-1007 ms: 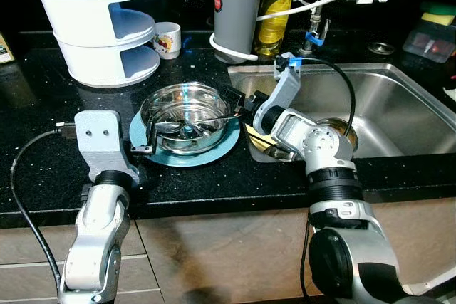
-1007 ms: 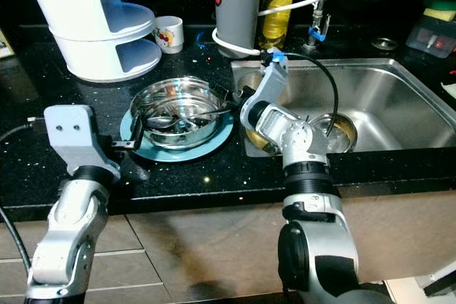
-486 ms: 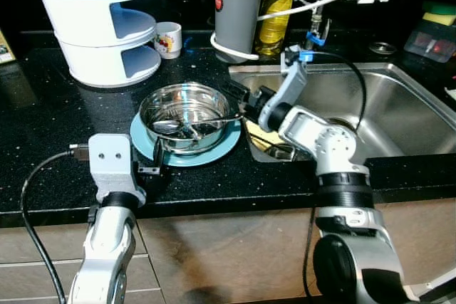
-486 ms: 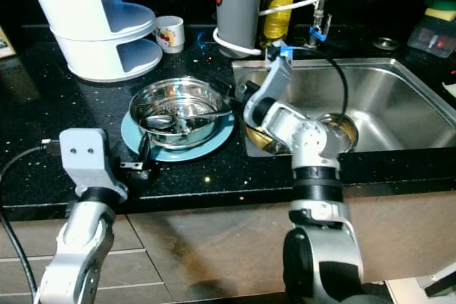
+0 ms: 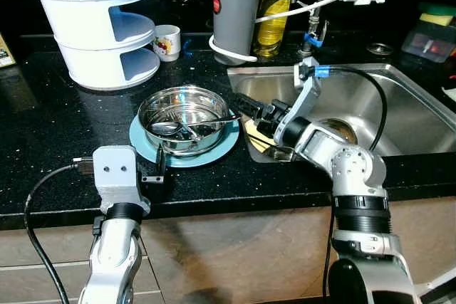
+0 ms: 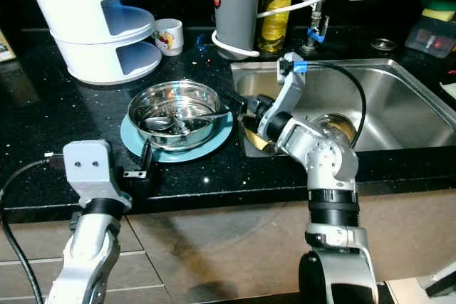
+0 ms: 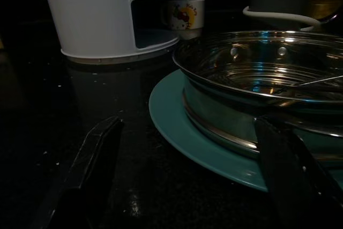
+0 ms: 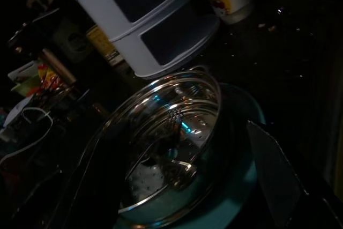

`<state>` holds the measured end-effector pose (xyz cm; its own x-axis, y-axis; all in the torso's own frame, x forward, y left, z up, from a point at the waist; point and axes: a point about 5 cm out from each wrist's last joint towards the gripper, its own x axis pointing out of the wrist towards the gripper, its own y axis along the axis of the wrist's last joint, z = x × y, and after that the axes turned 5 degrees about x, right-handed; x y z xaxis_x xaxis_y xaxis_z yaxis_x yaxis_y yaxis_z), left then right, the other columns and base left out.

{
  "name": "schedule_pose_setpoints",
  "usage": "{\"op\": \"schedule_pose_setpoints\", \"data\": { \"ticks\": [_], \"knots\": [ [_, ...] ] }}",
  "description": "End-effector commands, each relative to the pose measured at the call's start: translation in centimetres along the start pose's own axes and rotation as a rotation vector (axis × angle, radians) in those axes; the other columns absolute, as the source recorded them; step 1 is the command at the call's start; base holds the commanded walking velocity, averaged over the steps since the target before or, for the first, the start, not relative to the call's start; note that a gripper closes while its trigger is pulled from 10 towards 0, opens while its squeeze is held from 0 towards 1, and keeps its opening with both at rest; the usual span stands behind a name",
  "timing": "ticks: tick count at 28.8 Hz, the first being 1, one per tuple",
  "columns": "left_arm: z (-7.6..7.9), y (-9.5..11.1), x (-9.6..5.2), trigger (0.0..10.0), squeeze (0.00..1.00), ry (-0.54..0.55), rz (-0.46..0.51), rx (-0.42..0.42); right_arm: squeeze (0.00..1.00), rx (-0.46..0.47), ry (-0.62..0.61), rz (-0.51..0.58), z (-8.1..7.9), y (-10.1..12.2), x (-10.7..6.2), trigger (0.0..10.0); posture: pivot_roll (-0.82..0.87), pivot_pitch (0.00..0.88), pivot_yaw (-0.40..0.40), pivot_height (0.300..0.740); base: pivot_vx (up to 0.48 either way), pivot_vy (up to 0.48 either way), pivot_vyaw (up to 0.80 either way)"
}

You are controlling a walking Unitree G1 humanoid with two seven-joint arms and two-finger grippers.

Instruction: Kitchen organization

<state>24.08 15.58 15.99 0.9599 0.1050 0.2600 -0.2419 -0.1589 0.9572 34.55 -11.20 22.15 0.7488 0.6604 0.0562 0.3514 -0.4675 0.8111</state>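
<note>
On black speckled counter: steel bowl beside sink; left tool, right tool both open, empty.

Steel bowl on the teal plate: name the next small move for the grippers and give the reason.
Probably ease the right gripper toward the steel bowl rim. It hangs just beside the bowl's sink-side edge, fingers apart, while the open left gripper sits at the teal plate near edge. The bowl holds utensils, so move slowly.

teal plate, silver steel bowl, speckled black counter
</note>
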Motion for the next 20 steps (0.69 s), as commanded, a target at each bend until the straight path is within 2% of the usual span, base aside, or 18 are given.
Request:
{"op": "schedule_pose_setpoints", "data": {
  "ticks": [1,4,10,15,20],
  "knots": [
    [-0.5,-0.7,-0.3,10.0,0.00,0.028,-0.029,0.036,0.00,-0.042,0.018,0.011,-0.4,-0.1,-0.1,10.0,0.04,0.000,-0.046,0.740,0.000,0.000,0.00],
    [-1.0,-0.3,-0.3,10.0,0.00,0.053,-0.005,0.047,0.00,-0.075,0.015,-0.008,-0.5,-1.0,0.1,10.0,0.05,0.000,-0.048,0.740,0.000,0.000,0.00],
    [-0.9,1.0,-0.6,10.0,0.00,0.064,0.049,0.057,0.00,-0.099,-0.007,-0.033,-0.4,-2.1,0.5,10.0,0.05,0.000,-0.049,0.740,0.000,0.000,0.00],
    [-0.1,2.1,-1.1,10.0,0.00,0.042,0.078,0.003,0.00,-0.094,-0.036,-0.030,-0.2,-2.9,1.0,10.0,0.05,0.000,-0.050,0.740,0.000,0.000,0.00],
    [0.4,2.4,-1.4,10.0,0.00,0.026,0.066,-0.049,0.00,-0.087,-0.040,-0.013,-0.2,-3.1,1.3,10.0,0.06,0.000,-0.053,0.740,0.000,0.000,0.00]
  ]
}}
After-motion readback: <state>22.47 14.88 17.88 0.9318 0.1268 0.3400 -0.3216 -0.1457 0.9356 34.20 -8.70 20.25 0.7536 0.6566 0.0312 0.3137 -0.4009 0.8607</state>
